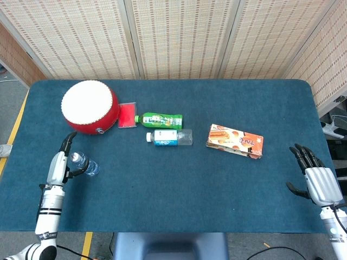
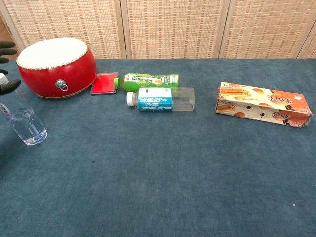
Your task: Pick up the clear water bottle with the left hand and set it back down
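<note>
The clear water bottle (image 1: pixel 87 165) stands near the table's left edge and leans left toward my left hand (image 1: pixel 58 162). Its upper part reaches between the hand's spread fingers. In the chest view the bottle (image 2: pixel 28 127) shows its base and lower body on the cloth, tilted left, with the top cut off by the frame edge. Only dark fingertips (image 2: pixel 9 88) of the left hand show there, wide apart and not closed on the bottle. My right hand (image 1: pixel 319 181) hovers over the table's right front corner, fingers extended, holding nothing.
A red drum (image 1: pixel 89 106) sits at the back left, just behind the bottle, with a red card (image 1: pixel 128 115) beside it. A green bottle (image 1: pixel 160 119) and a blue-labelled bottle (image 1: pixel 169 137) lie mid-table. A snack box (image 1: pixel 235 141) lies to the right.
</note>
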